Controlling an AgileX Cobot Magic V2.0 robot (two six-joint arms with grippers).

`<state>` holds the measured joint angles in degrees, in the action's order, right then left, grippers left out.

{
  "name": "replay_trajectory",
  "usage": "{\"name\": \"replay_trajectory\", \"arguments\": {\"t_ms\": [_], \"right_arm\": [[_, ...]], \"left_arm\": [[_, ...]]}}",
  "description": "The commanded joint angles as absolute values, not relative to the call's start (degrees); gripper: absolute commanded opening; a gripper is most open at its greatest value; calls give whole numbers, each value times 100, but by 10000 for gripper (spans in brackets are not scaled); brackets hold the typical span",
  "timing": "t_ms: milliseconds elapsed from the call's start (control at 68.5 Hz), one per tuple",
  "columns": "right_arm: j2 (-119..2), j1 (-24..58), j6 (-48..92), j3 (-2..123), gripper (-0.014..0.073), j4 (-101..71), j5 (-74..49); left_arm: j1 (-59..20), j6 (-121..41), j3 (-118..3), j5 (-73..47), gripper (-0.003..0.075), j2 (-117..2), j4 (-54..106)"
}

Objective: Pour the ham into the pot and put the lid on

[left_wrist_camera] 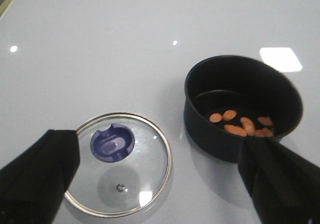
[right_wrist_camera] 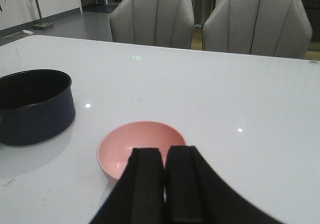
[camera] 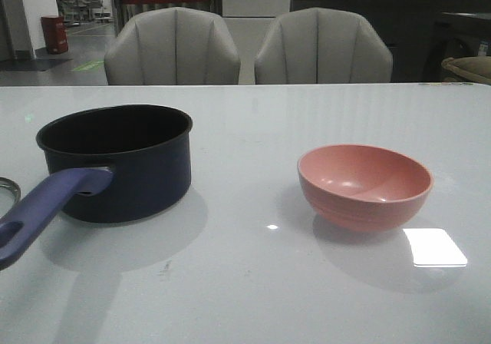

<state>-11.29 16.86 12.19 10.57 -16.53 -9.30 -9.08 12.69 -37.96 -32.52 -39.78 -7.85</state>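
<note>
Inside the black-lined pot [left_wrist_camera: 243, 105], small orange ham [left_wrist_camera: 241, 124]; left fingers [left_wrist_camera: 45, 171] spread, right fingers [right_wrist_camera: 147, 184] together.

My front camera is sitting low, looking forward across the table [camera: 253, 298]. My left wrist camera is looking steeply down, close over the pot [left_wrist_camera: 242, 106]. My right wrist camera is looking level, sharing the pot and pink bowl [right_wrist_camera: 140, 146] with front.

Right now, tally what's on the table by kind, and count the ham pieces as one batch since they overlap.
Pot: 1
Lid: 1
Pink bowl: 1
Ham batch, lying inside the pot: 1
Total: 4
</note>
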Motion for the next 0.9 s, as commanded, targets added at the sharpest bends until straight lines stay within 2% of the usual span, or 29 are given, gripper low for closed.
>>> {"name": "replay_trajectory", "arguments": {"t_ms": [0,423,598,890], "right_arm": [[-1171,1693,1274,1215,164,-1647,-509],[-1171,1693,1274,1215,164,-1647,-509],[-1171,1693,1274,1215,164,-1647,-509],[-1171,1693,1274,1215,164,-1647,-509]], "left_arm": [[-688,1365,-4402,-3284,691,-4777,-717],[195,1124,-6158,-5075,691,-7516,-366],[728,-266,-6771,-5648,691,-8294,1139],[993,-568,-7219,-5736,691,-9250,1217]]}}
